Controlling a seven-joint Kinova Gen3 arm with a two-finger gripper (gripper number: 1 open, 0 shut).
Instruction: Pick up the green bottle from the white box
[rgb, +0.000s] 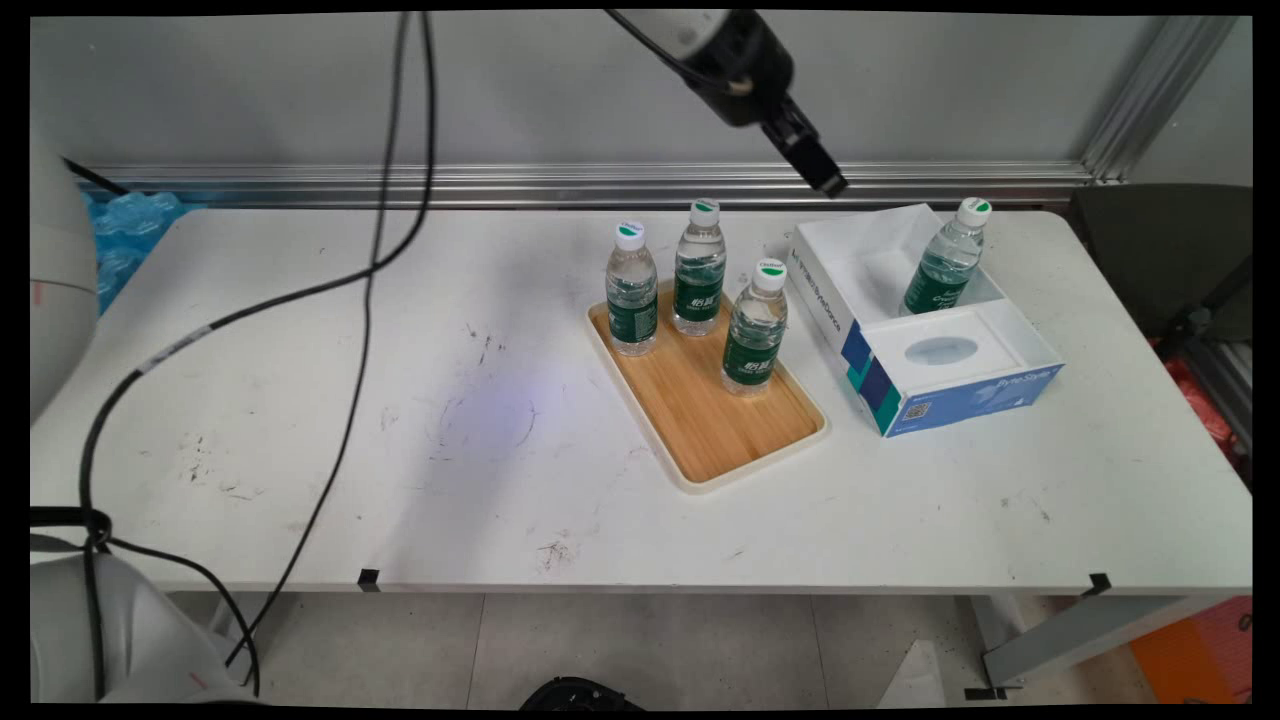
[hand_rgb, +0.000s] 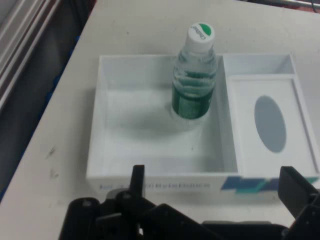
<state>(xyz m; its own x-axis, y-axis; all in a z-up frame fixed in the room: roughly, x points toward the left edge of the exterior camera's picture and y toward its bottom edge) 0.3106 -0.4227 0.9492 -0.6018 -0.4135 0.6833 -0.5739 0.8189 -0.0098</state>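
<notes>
The pincer (rgb: 828, 183) hangs at the top centre of the main view, raised well above the white bench (rgb: 400, 420) and touching nothing; in the hand view its two fingers (hand_rgb: 295, 187) stand wide apart at the bottom edge with nothing between them; nearest to it, just below and to the right in the main view, is a white box (rgb: 935, 375) with blue lettering on its sides, apart from the pincer; a water bottle (rgb: 948, 258) with a green label and white cap stands upright in the box's open compartment, in the upper right of the frame; the box's other part is a raised white panel with an oval window (rgb: 941, 350); left of the box, near it, lies a wooden tray (rgb: 715, 425) carrying three more bottles (rgb: 754, 330), all upright in its far half
</notes>
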